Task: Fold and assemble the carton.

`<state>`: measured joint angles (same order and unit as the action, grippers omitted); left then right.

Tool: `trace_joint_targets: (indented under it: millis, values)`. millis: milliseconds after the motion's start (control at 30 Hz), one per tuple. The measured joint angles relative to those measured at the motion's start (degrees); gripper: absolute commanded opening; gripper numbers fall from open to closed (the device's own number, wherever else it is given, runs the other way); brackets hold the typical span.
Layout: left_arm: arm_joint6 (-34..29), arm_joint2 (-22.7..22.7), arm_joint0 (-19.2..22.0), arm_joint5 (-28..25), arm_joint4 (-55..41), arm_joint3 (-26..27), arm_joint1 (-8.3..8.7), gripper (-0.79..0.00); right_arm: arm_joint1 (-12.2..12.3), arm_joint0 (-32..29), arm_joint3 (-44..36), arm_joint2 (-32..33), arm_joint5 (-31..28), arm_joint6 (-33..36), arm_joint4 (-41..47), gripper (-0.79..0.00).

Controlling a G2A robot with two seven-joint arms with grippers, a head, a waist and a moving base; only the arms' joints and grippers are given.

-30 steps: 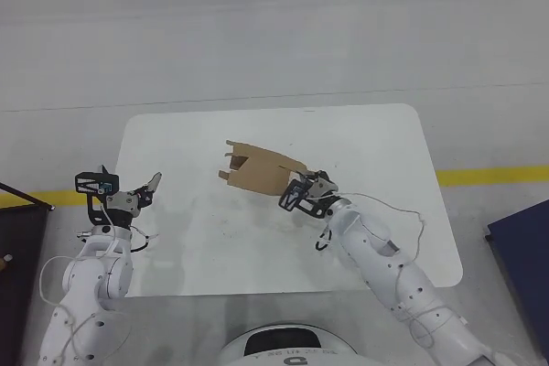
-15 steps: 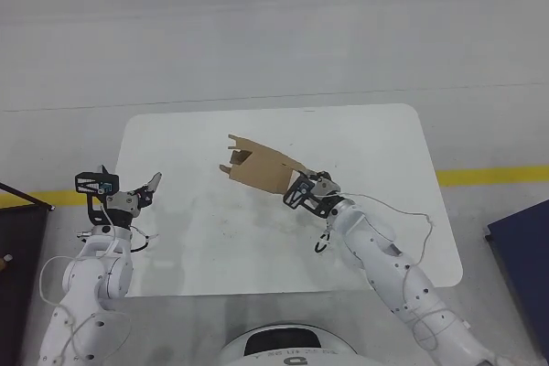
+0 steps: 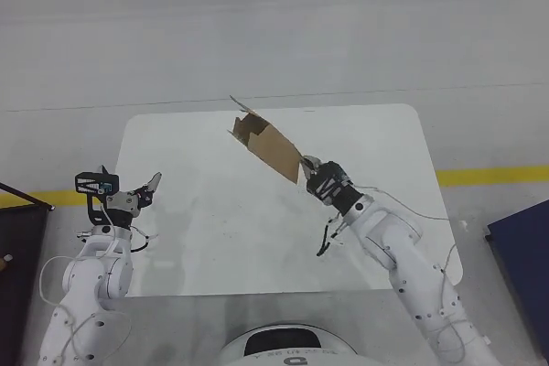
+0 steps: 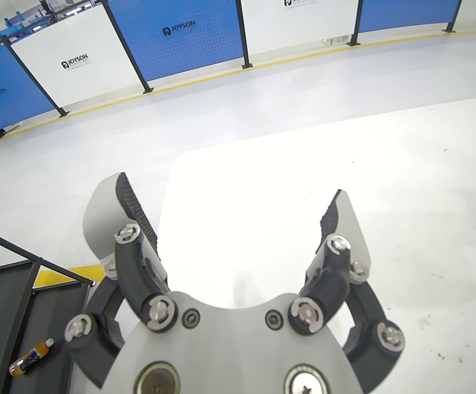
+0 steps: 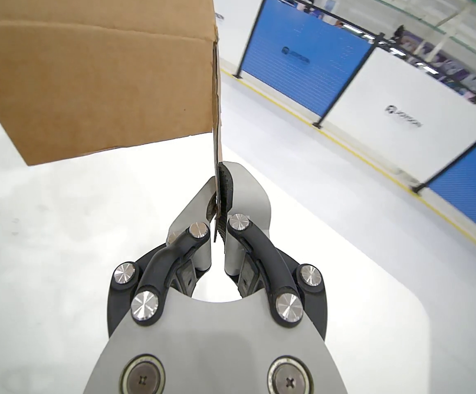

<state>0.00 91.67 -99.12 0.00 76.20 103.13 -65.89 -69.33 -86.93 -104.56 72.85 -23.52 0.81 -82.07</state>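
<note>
Clamping carton (image 5: 98, 63) flap, right tool (image 5: 220, 190); carton aloft over table (image 3: 210, 238).

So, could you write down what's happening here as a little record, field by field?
Surface: white table with rounded corners
Item: brown cardboard carton, not yet assembled, flaps loose, held tilted above the table's far side
Right arm: jaws shut on one edge of the carton
Left arm: jaws open, holding nothing, at the table's left edge
Stage: folding not yet finished
</note>
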Motion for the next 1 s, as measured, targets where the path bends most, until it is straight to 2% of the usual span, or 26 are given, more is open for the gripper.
trace_joint_targets:
  millis: [200, 300, 500, 700, 800, 1000]
  values:
    - [0.0, 0.0, 0.0, 0.0, 0.0, 0.0, 0.00, 0.000, 0.8, 3.4, 5.6, 2.0, -24.3, 3.0, 26.0, -0.785]
    - [0.0, 0.0, 0.0, 0.0, 0.0, 0.0, 0.00, 0.000, 1.3, 4.5, 8.0, 1.2, -33.3, 4.7, 36.2, -0.785]
    - [0.0, 0.0, 0.0, 0.0, 0.0, 0.0, 0.00, 0.000, 3.0, 6.1, 8.1, -1.7, -34.5, 8.2, 56.4, -0.785]
    - [0.0, 0.0, 0.0, 0.0, 0.0, 0.0, 0.00, 0.000, 4.6, 8.6, 12.8, -2.8, -34.5, 13.7, 74.0, -0.785]
    - [0.0, 0.0, 0.0, 0.0, 0.0, 0.0, 0.00, 0.000, 5.0, 9.8, 14.6, -3.1, -34.5, 16.4, 79.3, -0.785]
    - [0.0, 0.0, 0.0, 0.0, 0.0, 0.0, 0.00, 0.000, 5.4, 10.4, 14.8, -2.8, -34.5, 18.6, 82.9, -0.785]
